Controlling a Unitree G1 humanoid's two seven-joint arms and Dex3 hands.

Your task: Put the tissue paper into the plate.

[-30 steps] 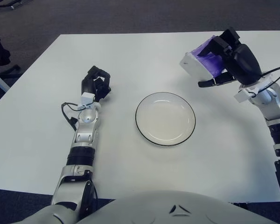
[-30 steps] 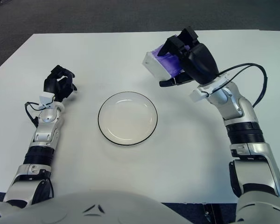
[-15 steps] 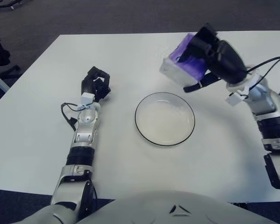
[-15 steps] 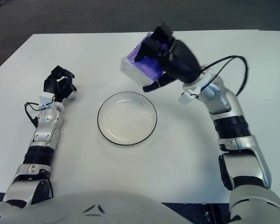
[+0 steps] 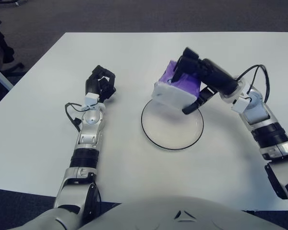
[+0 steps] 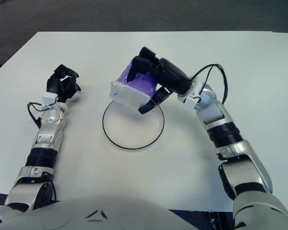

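My right hand [image 5: 201, 79] is shut on a purple and white tissue pack [image 5: 175, 90] and holds it tilted just above the far rim of the plate [image 5: 182, 139]. The plate is white with a dark rim and lies on the white table in front of me; it also shows in the right eye view [image 6: 129, 134]. In the right eye view the tissue pack [image 6: 132, 88] covers the plate's far edge. My left hand [image 5: 100, 84] is held just above the table to the left of the plate, fingers curled, holding nothing.
The white table [image 5: 134, 52] reaches back to a dark carpeted floor [image 5: 134, 14]. A cable runs along my right forearm [image 5: 252, 76]. A dark chair base [image 5: 0, 43] stands off the table's far left corner.
My right hand has carried the tissue pack from the far right of the table leftwards and down to just over the plate's far rim. The left hand has not moved.
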